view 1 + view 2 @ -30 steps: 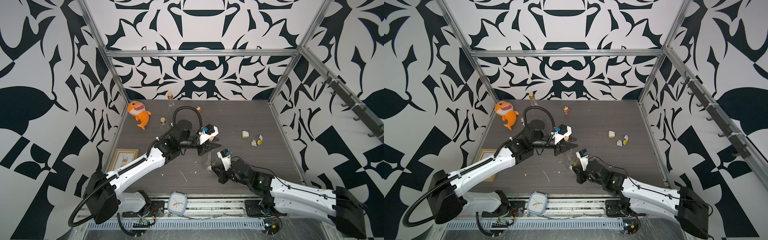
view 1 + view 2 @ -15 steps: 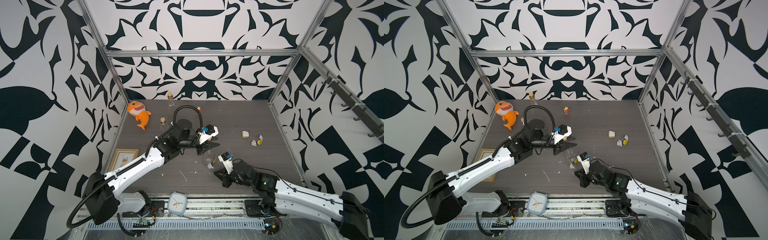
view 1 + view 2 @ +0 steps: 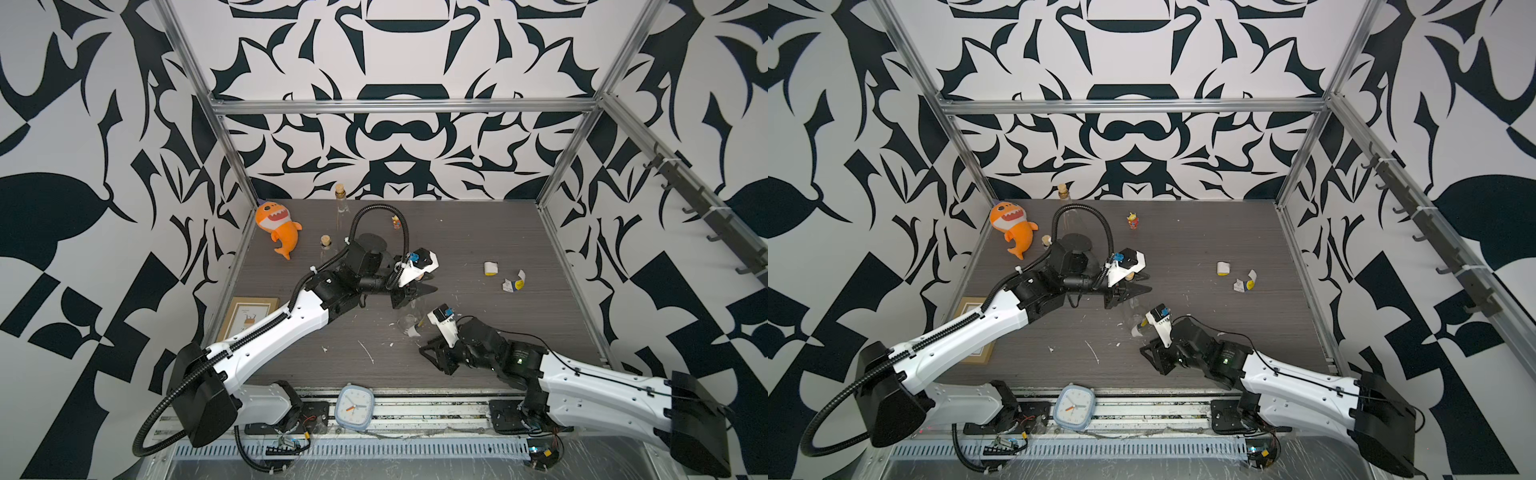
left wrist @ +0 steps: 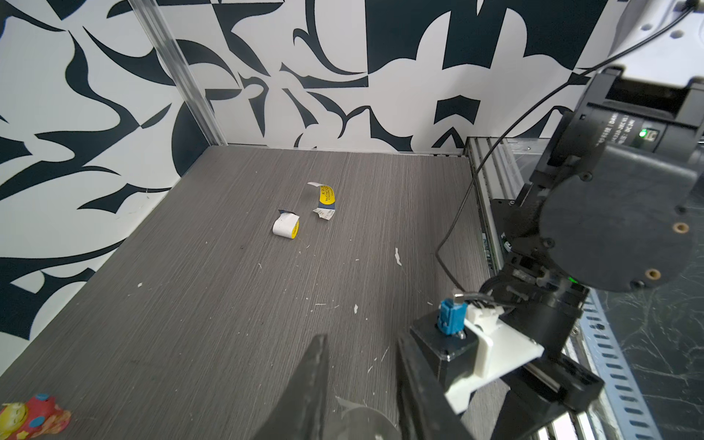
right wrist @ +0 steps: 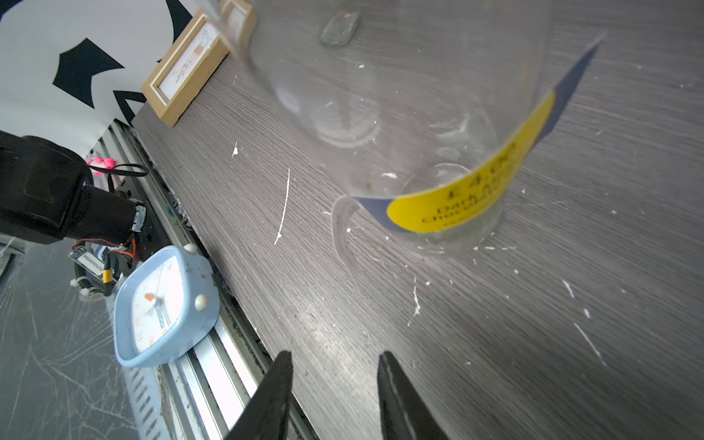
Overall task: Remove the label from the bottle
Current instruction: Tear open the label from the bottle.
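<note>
Shows, in both top views, the left gripper (image 3: 420, 287) clamped tight on the neck of the clear glass bottle (image 3: 409, 316), presumably steadying it, base down, near the middle of the grey wood-grain table (image 3: 519, 232). Places the right gripper (image 3: 434, 359) just near and right of the base, apart from it.

From the left wrist, catches dark fingers (image 4: 310, 384) flanking clear glass; finds torn yellow-and-white label scraps (image 4: 285, 225) well apart, upper centre.

From the right wrist, shows fingers (image 5: 276, 392) partly spread, holding nothing, aimed at the yellow-and-blue paper label (image 5: 468, 190) on the bottle's lower wall. Offers one curled free end, likely the next pinch point.
</note>
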Controlling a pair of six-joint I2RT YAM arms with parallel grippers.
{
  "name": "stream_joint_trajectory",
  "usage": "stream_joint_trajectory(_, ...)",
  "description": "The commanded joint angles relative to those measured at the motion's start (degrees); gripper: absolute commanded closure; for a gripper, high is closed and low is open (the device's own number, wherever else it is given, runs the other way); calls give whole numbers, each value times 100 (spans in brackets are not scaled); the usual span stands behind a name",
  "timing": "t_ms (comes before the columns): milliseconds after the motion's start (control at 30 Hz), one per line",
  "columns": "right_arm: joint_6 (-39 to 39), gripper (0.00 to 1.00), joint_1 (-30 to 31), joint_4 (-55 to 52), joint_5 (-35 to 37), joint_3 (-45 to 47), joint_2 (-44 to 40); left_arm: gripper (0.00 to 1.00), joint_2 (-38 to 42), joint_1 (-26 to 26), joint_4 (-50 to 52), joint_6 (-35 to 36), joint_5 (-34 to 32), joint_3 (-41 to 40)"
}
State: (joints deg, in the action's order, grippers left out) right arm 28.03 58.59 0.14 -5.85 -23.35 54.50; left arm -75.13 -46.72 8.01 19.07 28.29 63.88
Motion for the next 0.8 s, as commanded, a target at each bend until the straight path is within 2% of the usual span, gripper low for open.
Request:
stream_joint_trajectory(0,-363,56,12,646,-36,-301,155,100,-80,23,207,-5,173,127)
stream_joint_trajectory(233,-316,58,12,1139,-164,-396,715,100,-98,23,78,-158,75,81)
stream_joint_trajectory(500,-75,69,17,1244,382,-394,903,100,-99,24,8,-228,80,55)
stream_joint_trajectory(767,-26,66,12,1159,558,-335,825,100,-72,23,-69,-233,66,-7)
